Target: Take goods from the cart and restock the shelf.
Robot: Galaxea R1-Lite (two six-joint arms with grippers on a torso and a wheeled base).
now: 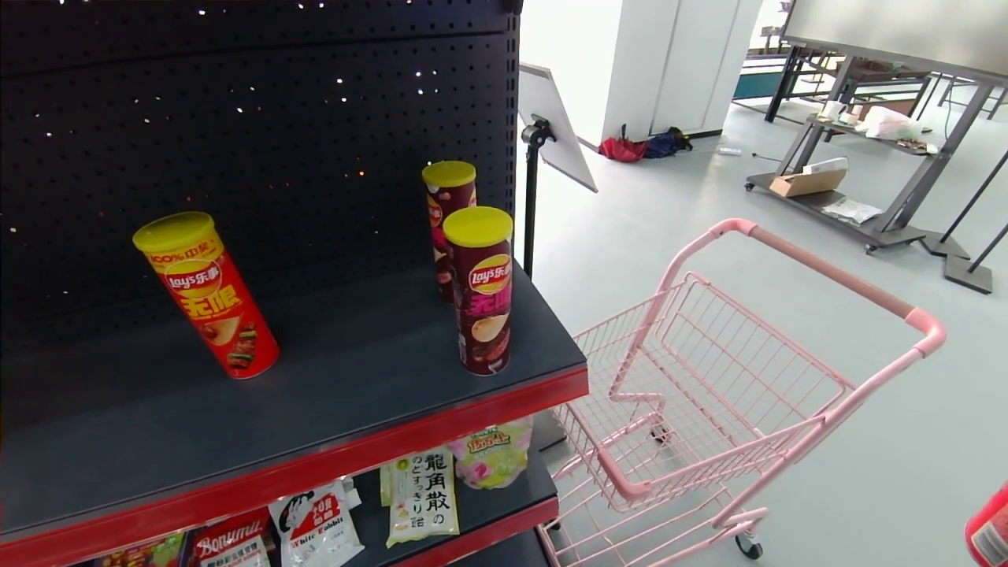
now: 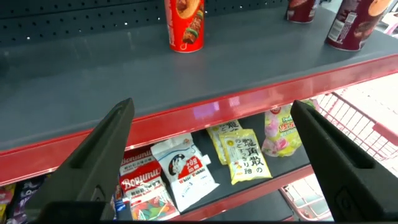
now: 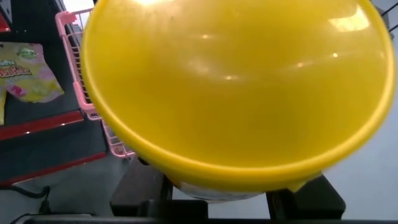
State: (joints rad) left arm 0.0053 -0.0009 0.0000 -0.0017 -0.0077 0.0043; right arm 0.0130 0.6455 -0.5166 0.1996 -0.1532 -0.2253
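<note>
At the L wrist, left claw (image 2: 211,106) is spread wide, nothing betw. its fingers (image 2: 102,155). It faces the red front lip of the shelf (image 2: 205,78), w/ snack bags (image 2: 239,155) on the tier below showing thru the gap. R side: right claw (image 3: 221,208) is clamped on a chip can (image 3: 236,87); dark finger parts sit tight either side of the can body just under its yellow lid, lid towards the wrist cam. Head view has that chip can (image 1: 991,529) at the lower right corner, just a bit of red wall, well apart from the shelf. Pink wire cart (image 1: 827,273) sits centre-right of the head frame, its front end just beside the shelf's right end. On the top board, red can (image 1: 209,295) w/ yellow lid stands left of centre. Two maroon cans are near the right end: front maroon can (image 1: 480,291) close to the red lip, rear maroon can (image 1: 449,197) just behind it by the pegboard; touching or not, can't tell. White board on a stand (image 1: 555,126) is past the shelf end, upper centre.
</note>
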